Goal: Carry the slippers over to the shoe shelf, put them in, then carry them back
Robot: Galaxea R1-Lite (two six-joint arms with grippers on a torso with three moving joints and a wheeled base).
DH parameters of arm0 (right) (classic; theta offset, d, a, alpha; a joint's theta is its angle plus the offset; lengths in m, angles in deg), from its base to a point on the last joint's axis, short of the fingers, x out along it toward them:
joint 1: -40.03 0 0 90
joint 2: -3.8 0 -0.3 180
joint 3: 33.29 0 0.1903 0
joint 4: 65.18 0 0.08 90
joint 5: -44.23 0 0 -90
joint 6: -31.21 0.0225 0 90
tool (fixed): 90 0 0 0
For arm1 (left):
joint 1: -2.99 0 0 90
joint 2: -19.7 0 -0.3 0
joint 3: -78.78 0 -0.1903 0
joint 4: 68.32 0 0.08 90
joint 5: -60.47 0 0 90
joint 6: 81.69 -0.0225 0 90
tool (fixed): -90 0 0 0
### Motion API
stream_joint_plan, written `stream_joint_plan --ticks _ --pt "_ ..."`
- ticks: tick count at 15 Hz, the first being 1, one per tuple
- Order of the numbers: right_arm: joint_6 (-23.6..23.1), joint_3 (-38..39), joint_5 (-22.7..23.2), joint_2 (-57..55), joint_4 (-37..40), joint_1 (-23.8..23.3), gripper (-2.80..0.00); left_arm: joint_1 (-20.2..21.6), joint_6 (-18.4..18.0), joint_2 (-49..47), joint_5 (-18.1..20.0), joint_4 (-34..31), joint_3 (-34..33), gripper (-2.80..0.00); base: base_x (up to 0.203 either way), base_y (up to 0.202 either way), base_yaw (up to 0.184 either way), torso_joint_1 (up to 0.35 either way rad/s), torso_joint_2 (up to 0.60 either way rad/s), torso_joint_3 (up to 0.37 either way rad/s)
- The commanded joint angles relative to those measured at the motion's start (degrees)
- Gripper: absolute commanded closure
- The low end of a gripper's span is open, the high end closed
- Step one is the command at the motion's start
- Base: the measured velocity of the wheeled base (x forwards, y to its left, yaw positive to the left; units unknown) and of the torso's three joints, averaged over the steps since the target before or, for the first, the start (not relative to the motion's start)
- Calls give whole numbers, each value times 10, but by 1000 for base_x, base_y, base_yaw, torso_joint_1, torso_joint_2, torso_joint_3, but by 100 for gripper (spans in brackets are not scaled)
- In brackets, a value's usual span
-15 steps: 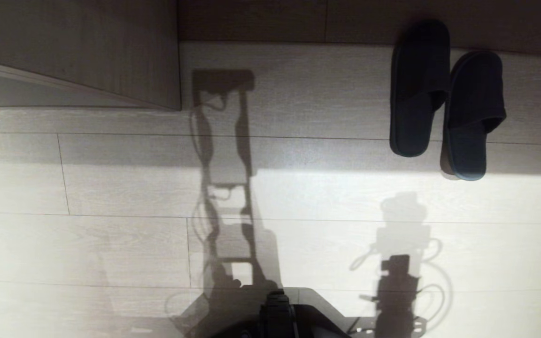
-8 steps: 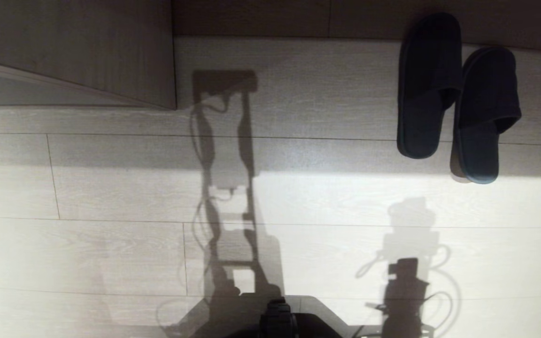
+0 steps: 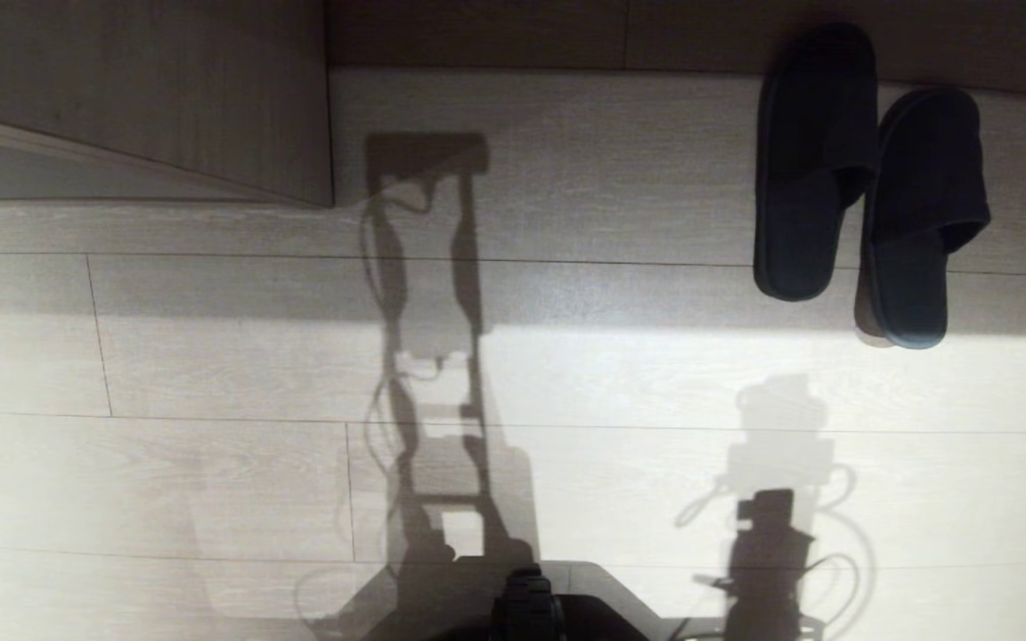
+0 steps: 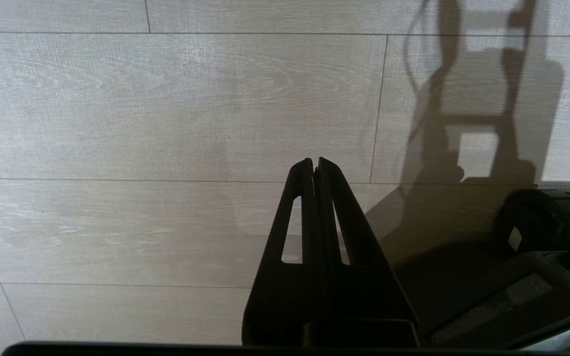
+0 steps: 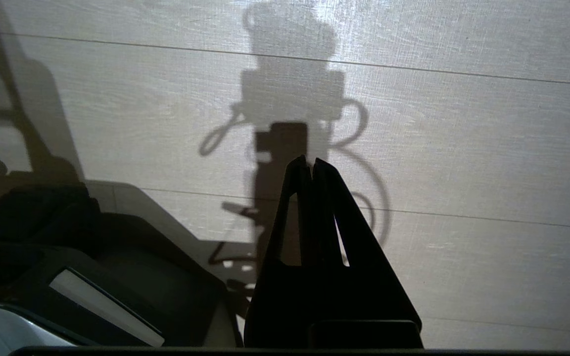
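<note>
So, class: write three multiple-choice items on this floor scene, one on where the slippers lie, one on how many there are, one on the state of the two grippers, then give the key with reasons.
1. Where in the head view do the slippers lie?
A. upper right
B. lower left
C. centre

2. How many slippers are on the floor?
A. one
B. two
C. four

3. How do the left gripper and right gripper stand?
A. both open
B. one holds a slipper
C. both shut, empty

Key: 1 A, they sit by the top right edge; 2 B, a dark pair side by side; 3 C, each wrist view shows fingertips together over bare floor.
</note>
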Motion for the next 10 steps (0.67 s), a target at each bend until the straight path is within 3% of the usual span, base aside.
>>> stream_joint_plan --ticks 1,10 --pt "0 1 0 -1 0 0 0 0 1 0 0 0 0 0 0 0 0 0 0 0" --pt "-2 1 0 -1 -1 0 0 0 0 0 0 0 0 0 0 0 0 0 0 0"
